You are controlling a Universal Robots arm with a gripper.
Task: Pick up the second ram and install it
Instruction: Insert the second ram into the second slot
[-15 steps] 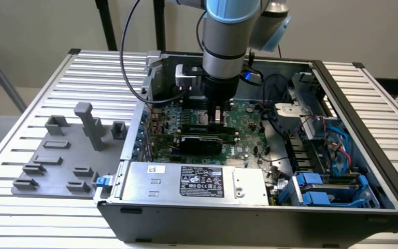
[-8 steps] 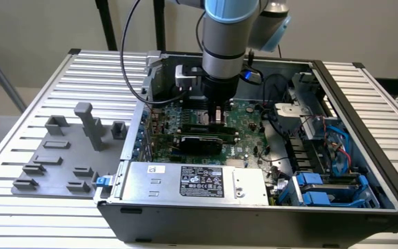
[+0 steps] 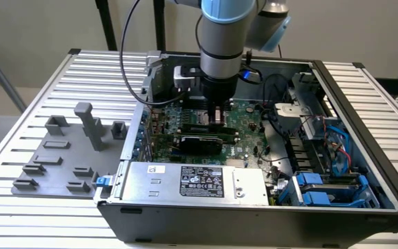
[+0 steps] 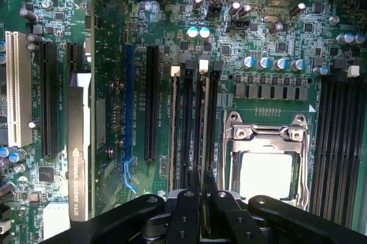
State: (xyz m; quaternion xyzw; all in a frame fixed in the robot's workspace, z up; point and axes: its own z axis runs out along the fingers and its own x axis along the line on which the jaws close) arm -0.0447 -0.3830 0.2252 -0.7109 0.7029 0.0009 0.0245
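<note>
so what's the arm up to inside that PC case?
The arm has its pincer down inside the open computer case, over the motherboard beside the CPU socket. Its fingers are closed together on a thin upright strip, most likely the second ram, lined up with the memory slots. Whether it is fully seated can't be told. The grey fixture tray sits on the exterior view's left.

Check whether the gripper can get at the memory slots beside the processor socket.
Probably yes: the gripper hangs straight over the memory slots, the case is open on top, and the graphics card stands off to one side, so nothing seems to block it.
</note>
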